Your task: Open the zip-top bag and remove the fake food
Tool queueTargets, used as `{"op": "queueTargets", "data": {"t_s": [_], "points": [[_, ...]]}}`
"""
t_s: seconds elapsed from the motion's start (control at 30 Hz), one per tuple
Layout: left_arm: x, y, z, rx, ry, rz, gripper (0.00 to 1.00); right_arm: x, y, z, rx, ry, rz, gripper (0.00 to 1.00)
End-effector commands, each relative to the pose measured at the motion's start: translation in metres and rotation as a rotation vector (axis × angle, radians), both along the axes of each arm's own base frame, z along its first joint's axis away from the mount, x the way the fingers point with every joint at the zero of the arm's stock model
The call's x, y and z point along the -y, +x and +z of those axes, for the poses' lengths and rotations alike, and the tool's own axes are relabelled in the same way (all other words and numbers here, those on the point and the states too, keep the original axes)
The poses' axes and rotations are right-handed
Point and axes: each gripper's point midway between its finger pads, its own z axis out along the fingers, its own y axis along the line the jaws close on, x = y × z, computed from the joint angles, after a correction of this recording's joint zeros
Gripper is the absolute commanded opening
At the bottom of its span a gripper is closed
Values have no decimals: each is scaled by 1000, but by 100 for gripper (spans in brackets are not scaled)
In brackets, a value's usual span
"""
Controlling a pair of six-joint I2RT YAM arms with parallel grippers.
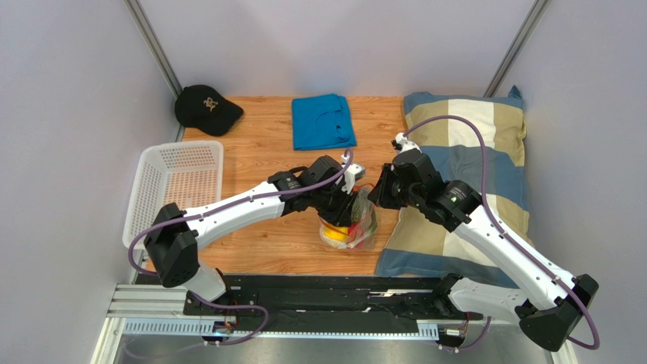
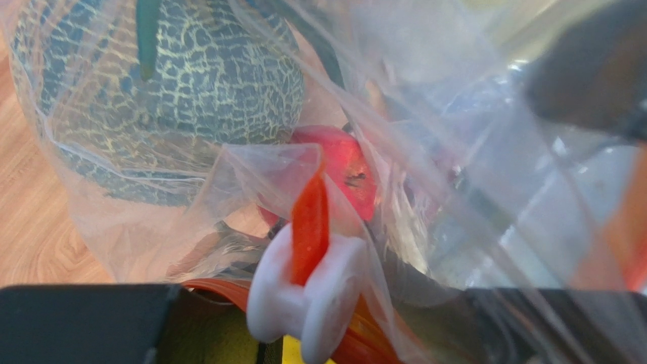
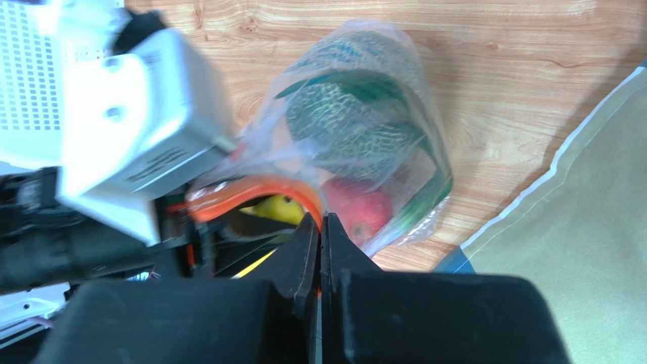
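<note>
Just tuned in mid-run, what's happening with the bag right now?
Both arms are at the zip-top bag in the middle of the table. The right jaws are shut on its orange zip strip; the left jaws are by the white slider, grip unclear. The mouth gapes partly, but the netted green ball, red fruit and yellow fruit are all inside.

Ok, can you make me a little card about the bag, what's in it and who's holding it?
bag: clear, crinkly, all the food inside
inside: green netted ball, red fruit, yellow fruit
zip: orange strip with a white slider on it
right fingers: shut, pinching the orange strip
left fingers: at the bag's mouth by the slider; grip unclear
</note>
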Motion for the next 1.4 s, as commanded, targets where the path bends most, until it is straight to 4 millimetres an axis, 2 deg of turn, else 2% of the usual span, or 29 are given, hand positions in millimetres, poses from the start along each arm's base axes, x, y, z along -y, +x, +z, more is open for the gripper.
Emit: {"op": "queueTargets", "data": {"t_s": [0.0, 0.17, 0.3, 0.4, 0.53, 0.6, 0.73, 0.87, 0.9, 0.93, 1.0, 1.07, 1.2, 1.23, 1.37], "points": [[13, 4, 5, -15, -16, 0, 43, -12, 3, 31, 59, 90, 38, 0], [13, 5, 2, -7, -6, -16, 66, -18, 5, 35, 53, 105, 46, 0], [11, 3, -1, -6, -1, -23, 67, -21, 10, 36, 50, 102, 36, 0], [9, 2, 4, 13, -19, -28, 58, -17, 15, 28, 36, 64, 8, 0], [3, 1, -4, 24, 10, -33, 46, -11, 16, 26, 40, 51, -11, 0], [1, 0, -8, 30, 25, -39, 43, -11, 17, 27, 47, 49, -16, 0], [4, 0, -17, 49, 56, -59, 45, -12, 17, 26, 39, 56, -20, 0], [7, -1, -21, 53, 75, -69, 41, -11, 17, 27, 43, 55, -23, 0], [6, -1, -23, 56, 86, -66, 32, -10, 17, 27, 44, 52, -22, 0], [6, 0, -22, 61, 88, -63, 19, -9, 18, 26, 46, 47, -27, 0], [5, 2, -19, 77, 90, -52, 3, -6, 18, 22, 39, 32, -39, 0], [4, 5, -5, 108, 66, -38, 0, -3, 19, 19, 32, 24, -50, 0], [-1, 5, 27, 179, -2, -29, 0, 2, 21, 9, 8, -5, -79, 0], [-4, 4, 42, 208, -40, -28, 0, 3, 22, 8, 8, -7, -82, 0], [-16, 5, 77, 279, -113, 23, 0, 4, 22, 4, 8, -37, -69, 0]]}}
